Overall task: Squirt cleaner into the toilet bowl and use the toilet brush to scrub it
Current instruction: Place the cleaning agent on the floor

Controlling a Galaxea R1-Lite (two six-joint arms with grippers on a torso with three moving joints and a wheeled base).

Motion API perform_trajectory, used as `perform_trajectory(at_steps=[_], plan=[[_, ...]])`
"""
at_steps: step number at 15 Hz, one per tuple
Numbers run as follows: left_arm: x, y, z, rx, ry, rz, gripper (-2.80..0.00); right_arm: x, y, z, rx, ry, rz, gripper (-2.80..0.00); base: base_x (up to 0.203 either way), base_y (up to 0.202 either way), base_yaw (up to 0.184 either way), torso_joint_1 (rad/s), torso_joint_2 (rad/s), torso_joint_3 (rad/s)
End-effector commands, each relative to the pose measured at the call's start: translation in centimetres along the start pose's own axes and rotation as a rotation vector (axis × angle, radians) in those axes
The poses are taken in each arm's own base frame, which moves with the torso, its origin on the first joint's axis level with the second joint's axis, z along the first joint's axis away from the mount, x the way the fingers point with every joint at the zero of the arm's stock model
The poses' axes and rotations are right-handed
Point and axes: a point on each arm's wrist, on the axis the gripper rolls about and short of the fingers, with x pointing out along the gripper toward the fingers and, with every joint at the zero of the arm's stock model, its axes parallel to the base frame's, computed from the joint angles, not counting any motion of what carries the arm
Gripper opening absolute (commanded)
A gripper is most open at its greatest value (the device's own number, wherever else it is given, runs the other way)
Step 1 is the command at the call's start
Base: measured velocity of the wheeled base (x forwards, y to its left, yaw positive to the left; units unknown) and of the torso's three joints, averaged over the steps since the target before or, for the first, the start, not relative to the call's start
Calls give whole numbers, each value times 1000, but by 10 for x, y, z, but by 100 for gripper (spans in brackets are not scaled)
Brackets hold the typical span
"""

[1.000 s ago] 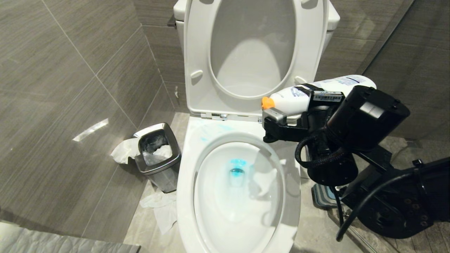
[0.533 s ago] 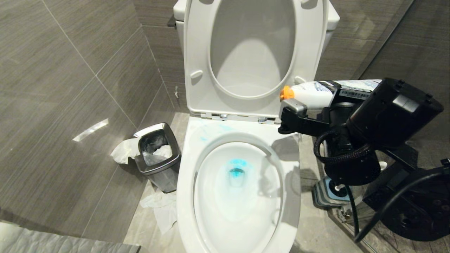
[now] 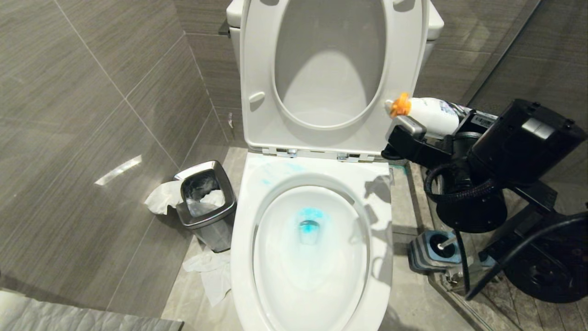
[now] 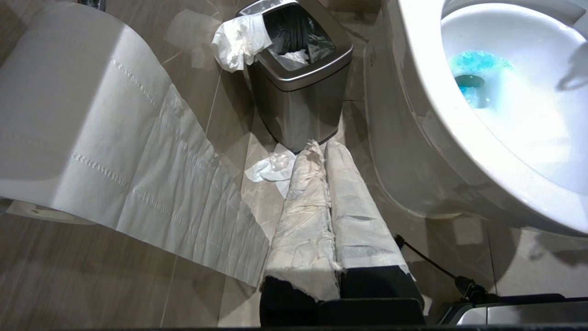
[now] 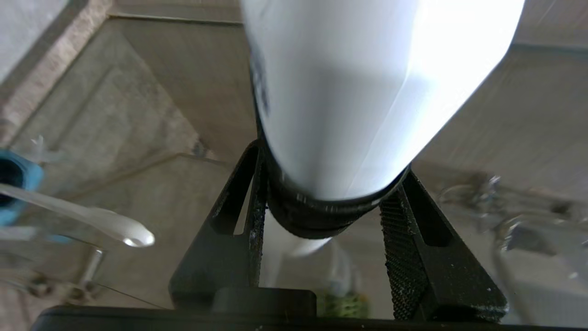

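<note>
The white toilet bowl [image 3: 242, 239] stands open with its seat raised. Turquoise cleaner [image 3: 310, 219] pools around the drain and is smeared on the back rim. My right gripper [image 3: 399, 138] is shut on a white bottle [image 3: 432, 115] with an orange cap, held level to the right of the seat hinge. In the right wrist view the bottle [image 5: 358, 92] fills the space between the jaws of the right gripper [image 5: 330, 161]. The toilet brush [image 3: 448, 241] stands in its grey and blue holder [image 3: 425, 253] on the floor to the right of the bowl. My left gripper [image 4: 325, 146] is shut and wrapped in paper, low beside the bowl [image 4: 422, 92].
A steel waste bin [image 3: 204, 202] with tissue around it stands to the left of the bowl. A strip of toilet paper [image 4: 92, 138] hangs near the left gripper. Grey tiled walls close in on both sides. The brush handle [image 5: 92, 216] lies close under the right gripper.
My right gripper has carried the bottle rightward and back, off the bowl to beside the raised seat. The brush holder, partly hidden before, now shows.
</note>
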Motion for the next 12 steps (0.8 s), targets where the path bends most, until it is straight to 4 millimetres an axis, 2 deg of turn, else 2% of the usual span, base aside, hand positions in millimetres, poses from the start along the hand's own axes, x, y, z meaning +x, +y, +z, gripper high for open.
perform_trajectory(at_steps=[1, 6, 12], plan=[[0, 0, 0, 1, 3, 0, -280, 10, 1, -1, 10, 40, -13, -280, 0, 0, 0, 0, 0, 0], [0, 0, 0, -1, 3, 0, -280, 35, -9, -7, 147, 124, -66, -280, 0, 0, 0, 0, 0, 0], [0, 0, 0, 0, 3, 0, -280, 57, 8, -16, 283, 175, -85, -280, 0, 0, 0, 0, 0, 0]])
